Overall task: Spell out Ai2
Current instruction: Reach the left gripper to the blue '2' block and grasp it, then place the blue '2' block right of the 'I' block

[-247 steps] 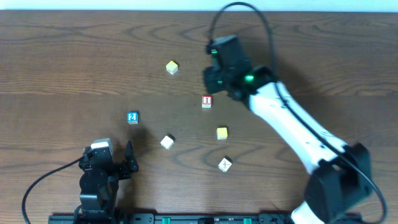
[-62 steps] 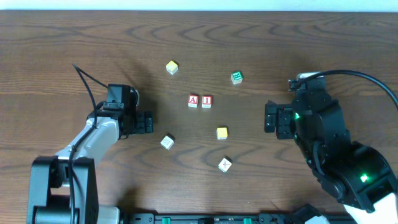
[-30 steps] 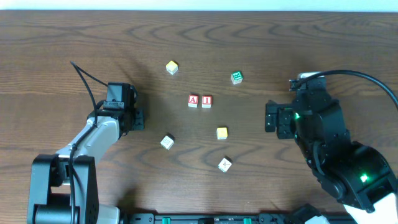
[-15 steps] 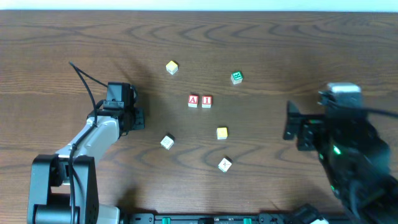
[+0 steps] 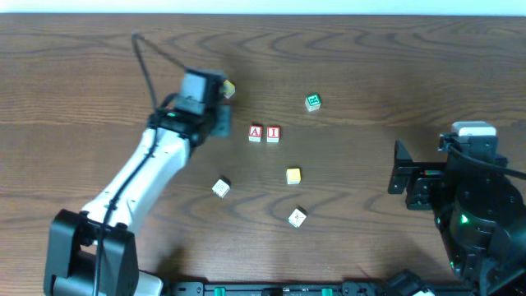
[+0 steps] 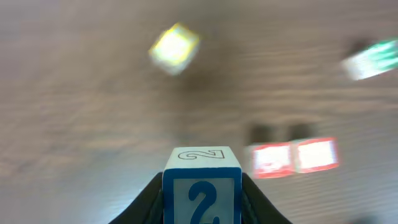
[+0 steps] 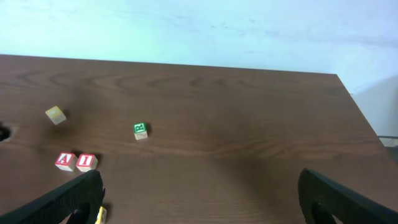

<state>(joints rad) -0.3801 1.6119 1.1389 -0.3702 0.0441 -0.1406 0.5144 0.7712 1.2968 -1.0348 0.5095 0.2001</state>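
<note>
A blue block with a 2 sits between the fingers of my left gripper, which is shut on it. From overhead this gripper hovers just left of the red A block and the red I block, which stand side by side; the 2 block is hidden under it there. The left wrist view shows the A and I ahead to the right, blurred. My right gripper is open and empty at the right of the table, its jaws wide in the right wrist view.
A yellow block lies just beyond the left gripper. A green block sits to the upper right of the I. Another yellow block and two white blocks lie nearer the front edge.
The left arm has swung from the left side up and right to beside the red A, carrying the 2 block. The right arm has drawn back to the right.
</note>
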